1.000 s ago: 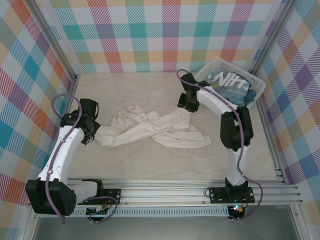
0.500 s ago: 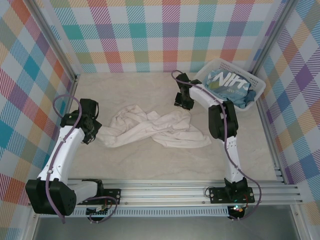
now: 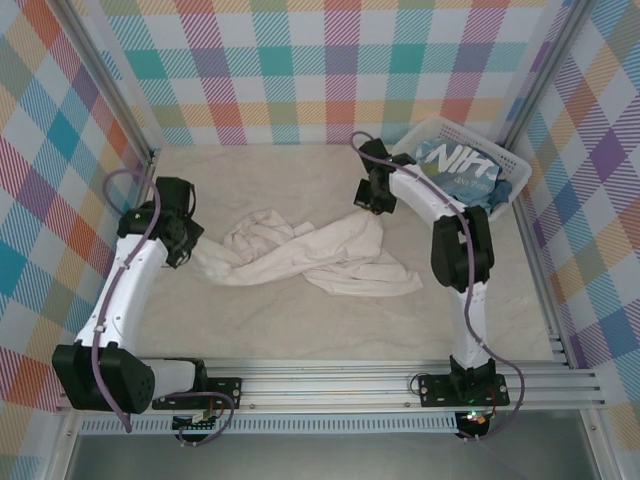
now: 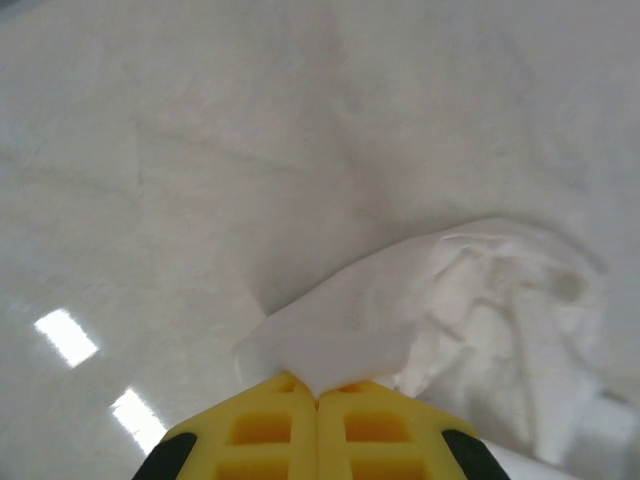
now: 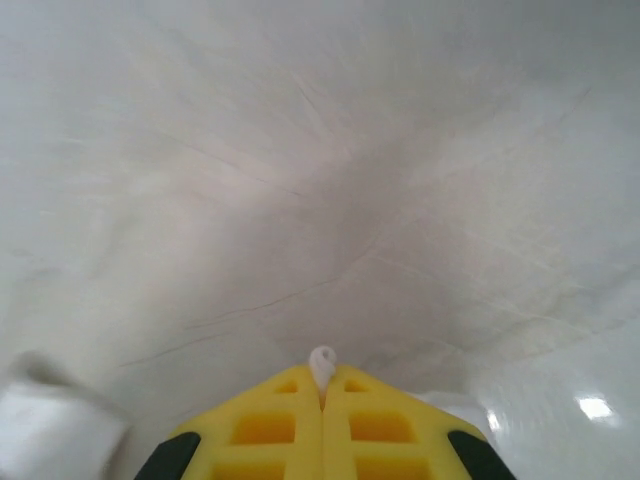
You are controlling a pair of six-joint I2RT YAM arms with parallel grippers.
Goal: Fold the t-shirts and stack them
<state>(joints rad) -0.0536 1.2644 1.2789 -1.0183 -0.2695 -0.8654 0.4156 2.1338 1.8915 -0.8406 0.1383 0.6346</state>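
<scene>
A white slatted plastic basket (image 3: pixel 517 185) sits at the far right of a pale marbled tabletop (image 3: pixel 300 320). Bright plaid walls (image 3: pixel 300 70) surround it, with aluminium rails (image 3: pixel 340 375) along the near edge.

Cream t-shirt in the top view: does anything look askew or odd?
Yes. The cream t-shirt lies twisted like a rope mid-table, not flat, pinched at opposite ends by the left gripper and right gripper. The blue t-shirt sits crumpled in the basket.
</scene>
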